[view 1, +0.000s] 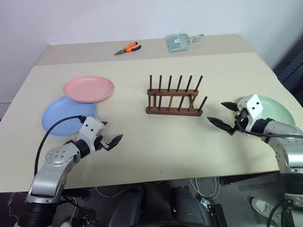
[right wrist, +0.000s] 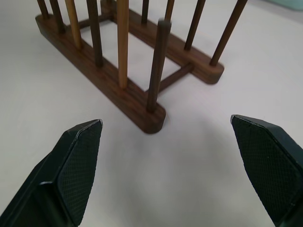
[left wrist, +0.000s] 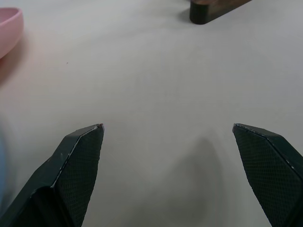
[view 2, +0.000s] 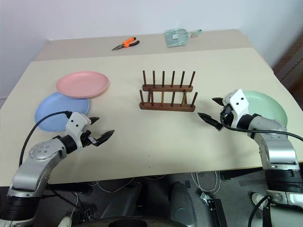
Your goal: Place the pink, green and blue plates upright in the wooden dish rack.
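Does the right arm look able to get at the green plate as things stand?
Probably yes: the green plate lies flat right beside the right gripper, whose jaws are open, with nothing on it. The arm's own wrist overhangs its near edge.

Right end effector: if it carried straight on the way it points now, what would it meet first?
Probably the wooden dish rack. The open right end effector points at the rack's near end across bare table, with nothing between. Since it tilts slightly downward, it might touch the tabletop just short of the rack; depth is unclear.

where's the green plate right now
In the head views the green plate lies flat on the table at its right edge, right of the wooden dish rack, partly behind the open right gripper.
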Tool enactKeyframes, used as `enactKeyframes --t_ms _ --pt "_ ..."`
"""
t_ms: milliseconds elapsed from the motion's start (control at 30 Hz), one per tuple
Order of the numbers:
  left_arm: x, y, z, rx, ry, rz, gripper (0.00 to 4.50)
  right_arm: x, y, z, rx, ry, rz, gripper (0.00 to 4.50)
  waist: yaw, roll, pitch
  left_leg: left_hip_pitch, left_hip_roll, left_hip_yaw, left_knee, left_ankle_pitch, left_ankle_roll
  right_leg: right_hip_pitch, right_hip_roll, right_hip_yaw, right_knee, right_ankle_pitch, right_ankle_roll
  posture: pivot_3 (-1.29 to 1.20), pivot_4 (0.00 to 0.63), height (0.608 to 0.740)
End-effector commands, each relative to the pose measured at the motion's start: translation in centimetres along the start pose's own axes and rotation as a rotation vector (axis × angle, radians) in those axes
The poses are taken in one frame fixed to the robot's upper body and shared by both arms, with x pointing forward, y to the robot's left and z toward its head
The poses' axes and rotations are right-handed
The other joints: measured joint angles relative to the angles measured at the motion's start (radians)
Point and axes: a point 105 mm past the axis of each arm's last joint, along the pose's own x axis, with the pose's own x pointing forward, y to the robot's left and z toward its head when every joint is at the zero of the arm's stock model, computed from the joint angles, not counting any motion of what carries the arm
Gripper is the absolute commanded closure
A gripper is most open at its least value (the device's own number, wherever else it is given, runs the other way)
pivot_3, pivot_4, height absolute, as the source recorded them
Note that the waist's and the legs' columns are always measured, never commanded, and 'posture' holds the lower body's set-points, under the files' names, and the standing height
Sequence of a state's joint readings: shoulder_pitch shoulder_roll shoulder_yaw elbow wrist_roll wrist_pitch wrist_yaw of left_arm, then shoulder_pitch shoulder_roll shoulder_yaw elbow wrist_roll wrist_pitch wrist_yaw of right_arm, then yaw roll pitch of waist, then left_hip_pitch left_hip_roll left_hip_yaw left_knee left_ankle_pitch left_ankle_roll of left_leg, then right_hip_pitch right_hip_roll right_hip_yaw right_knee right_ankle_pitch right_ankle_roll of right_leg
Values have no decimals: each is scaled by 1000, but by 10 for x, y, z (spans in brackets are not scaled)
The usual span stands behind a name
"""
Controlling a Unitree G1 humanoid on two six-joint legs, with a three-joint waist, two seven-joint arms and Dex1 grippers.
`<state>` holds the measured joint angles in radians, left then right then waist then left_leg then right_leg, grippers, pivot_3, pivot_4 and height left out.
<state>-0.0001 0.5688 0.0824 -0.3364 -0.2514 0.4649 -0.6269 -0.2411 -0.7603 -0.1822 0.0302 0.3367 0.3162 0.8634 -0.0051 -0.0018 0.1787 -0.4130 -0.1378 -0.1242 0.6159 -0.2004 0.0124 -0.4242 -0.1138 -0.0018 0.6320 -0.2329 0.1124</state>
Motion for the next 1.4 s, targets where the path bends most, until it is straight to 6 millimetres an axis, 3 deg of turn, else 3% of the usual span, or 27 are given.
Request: enactKeyframes --t_ms 33,233,400,500,700,933,1033,1233,1400 --pt "0 -4 10 17 -32 -7 34 4 2 16 -41 -49 0 69 -2 0 0 0 0 0 0 0 0 0 0 0 0 0 0 0 150 729" --pt "7 -11 14 2 -56 -49 34 11 5 13 -48 -41 5 69 -2 0 0 0 0 0 0 0 0 0 0 0 0 0 0 0 150 729" --pt "36 -11 14 26 -41 -112 34 12 15 5 -22 -15 41 69 18 0 0 0 0 0 1 0 0 1 1 -1 0 0 0 0 150 729" --pt "67 -4 25 24 -60 -162 34 13 18 6 -38 -38 -4 69 26 0 0 0 0 0 1 0 0 1 0 -1 -1 0 1 0 150 729" --pt "121 -16 36 57 -46 -357 34 7 39 4 -28 -62 -44 69 31 -1 0 -1 -2 0 2 0 1 0 0 -1 -1 1 2 0 150 729" --pt "149 -34 35 103 3 -491 34 1 55 7 -12 -75 -80 69 19 -1 0 -1 -2 0 3 0 1 1 0 -1 0 1 2 0 150 729" --pt "158 -34 46 78 -43 -468 883 0 66 3 -5 -60 -61 0 21 -2 -1 -1 -2 0 4 -1 2 2 0 -2 0 1 3 0 150 729" --pt "151 -43 40 96 -72 -524 3748 0 68 -1 -16 -31 -51 0 15 -2 -1 -2 -2 0 6 -1 3 2 0 -2 0 1 5 0 150 729" --pt "121 -65 38 126 -119 -652 3779 -10 58 -10 -28 24 -59 0 15 -1 -1 -2 -2 0 6 -1 3 2 0 -1 0 1 4 0 150 729"
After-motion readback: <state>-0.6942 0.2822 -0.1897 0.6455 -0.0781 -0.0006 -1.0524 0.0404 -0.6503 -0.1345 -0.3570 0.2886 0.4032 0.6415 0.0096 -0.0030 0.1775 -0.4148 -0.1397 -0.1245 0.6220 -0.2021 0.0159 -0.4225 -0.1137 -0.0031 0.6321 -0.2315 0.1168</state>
